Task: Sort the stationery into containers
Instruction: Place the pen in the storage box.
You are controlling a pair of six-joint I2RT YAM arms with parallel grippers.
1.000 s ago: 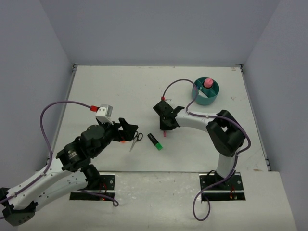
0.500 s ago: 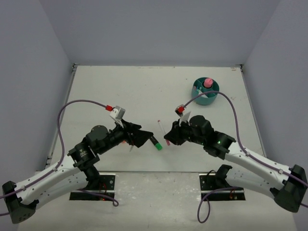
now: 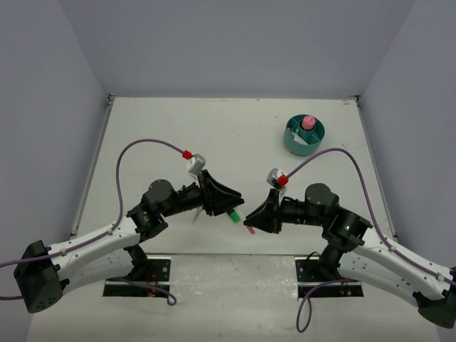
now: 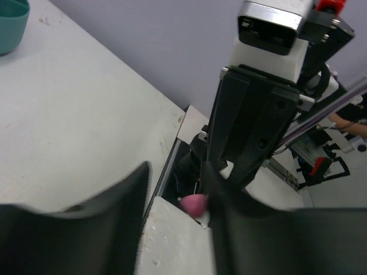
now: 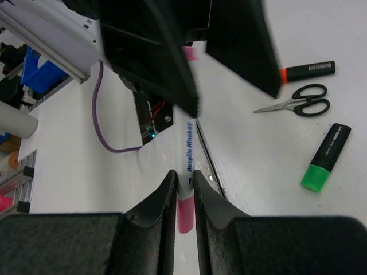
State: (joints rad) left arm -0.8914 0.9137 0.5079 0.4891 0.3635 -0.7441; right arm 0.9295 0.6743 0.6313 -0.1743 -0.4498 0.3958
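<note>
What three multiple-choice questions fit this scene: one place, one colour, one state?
1. Where does the round teal plastic desk organizer stand? A far right of the table; B near left; C between the arms.
2. What colour caps the slim white marker pen? A blue; B pink; C yellow.
3. The right claw is: A wide open; B out of sight; C shut on the marker.
Answers: 1 A, the top view shows it there. 2 B, its end is pink. 3 C, it pinches the pen.
</note>
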